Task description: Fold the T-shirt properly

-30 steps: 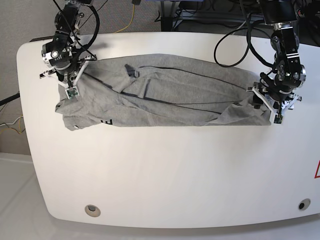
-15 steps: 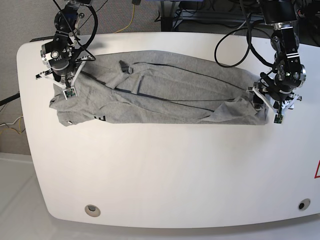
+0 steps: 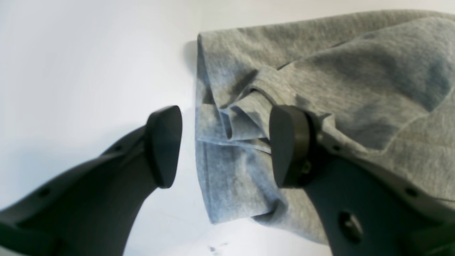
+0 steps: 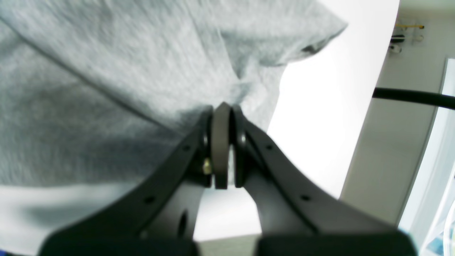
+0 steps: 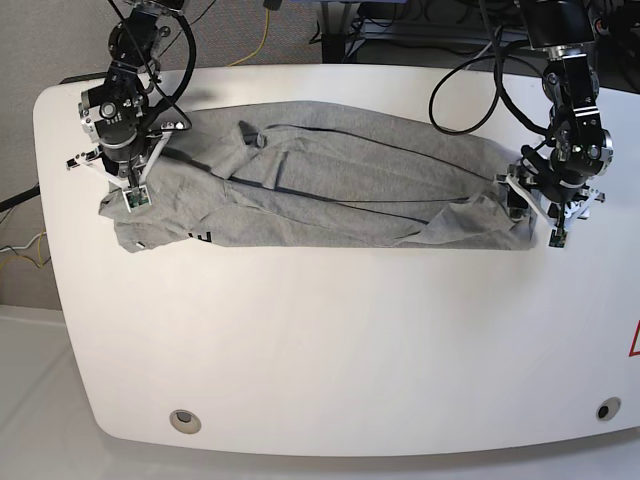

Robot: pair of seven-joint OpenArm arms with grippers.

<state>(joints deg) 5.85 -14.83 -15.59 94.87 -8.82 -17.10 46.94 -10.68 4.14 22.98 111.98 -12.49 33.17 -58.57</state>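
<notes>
The T-shirt (image 5: 330, 190) lies stretched across the far half of the white table (image 5: 330, 350) as a long, creased band, with a fragment of black lettering showing at its near edge toward the base view's left. The right gripper (image 4: 222, 117) has its jaws pressed together on a pinch of cloth at that end, with fabric bunching up from the tips. The left gripper (image 3: 224, 145) stands with its fingers (image 3: 163, 145) well apart at the opposite end; one sits over the bare table and the other hovers above the folded hem, so nothing is clamped there. The main risk appears to be uneven tension: if the right gripper pulls while the other end is free, the whole band could slide or bunch rather than fold, and the existing ridges along the middle would likely be pressed into the fold. The left gripper could also close on several stacked layers at the rumpled hem, or on only one, giving a crooked edge. The shirt end on the base view's left lies near the table's rim, so a tug that way could drag cloth over it. Black cables (image 5: 470, 90) loop above the far edge near the left arm and could catch during a wide sweep; the near half of the table bears only two small round fittings (image 5: 183, 420).
</notes>
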